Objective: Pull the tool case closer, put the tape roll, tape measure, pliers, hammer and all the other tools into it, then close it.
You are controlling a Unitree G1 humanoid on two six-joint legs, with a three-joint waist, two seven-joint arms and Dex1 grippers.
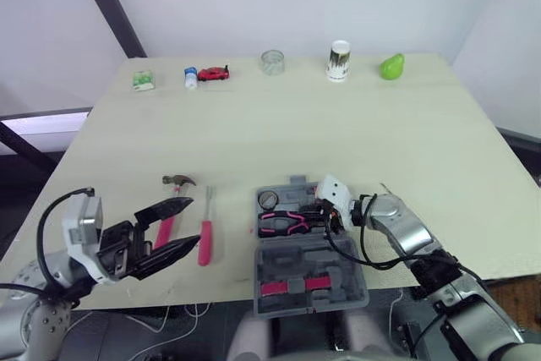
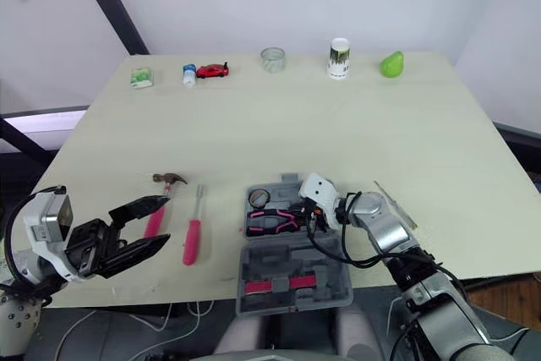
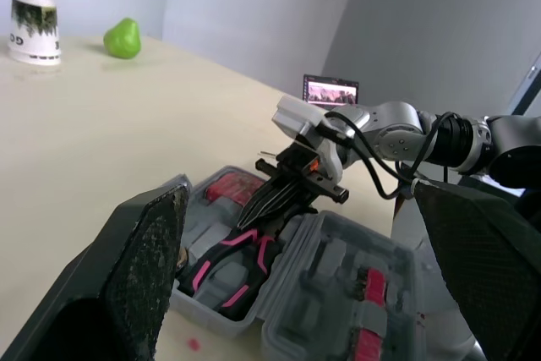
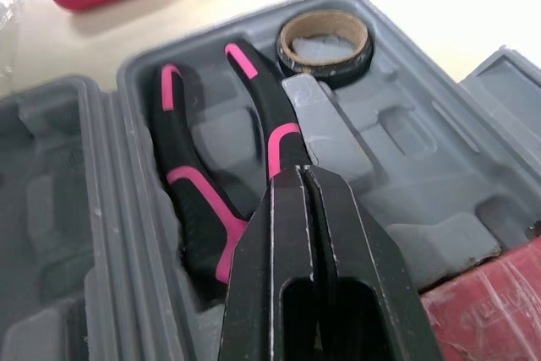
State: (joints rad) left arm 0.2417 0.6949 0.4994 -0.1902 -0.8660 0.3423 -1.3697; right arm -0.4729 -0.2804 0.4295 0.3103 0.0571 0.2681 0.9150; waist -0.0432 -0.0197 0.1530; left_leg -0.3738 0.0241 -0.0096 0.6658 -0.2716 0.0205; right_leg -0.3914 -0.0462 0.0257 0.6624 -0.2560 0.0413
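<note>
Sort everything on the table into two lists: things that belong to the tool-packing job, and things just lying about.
For the job: tool case, pliers and tape roll already in it, hammer, screwdriver.

Lying about: green-and-white box, small bottle, red toy car, glass jar, paper cup, green pear.

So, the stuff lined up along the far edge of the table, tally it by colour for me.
Green: 2, pear and small box.
Red: 1, toy car.
White: 1, cup.
Clear: 1, glass jar.
Blue and white: 1, small bottle.
Total: 6.
</note>
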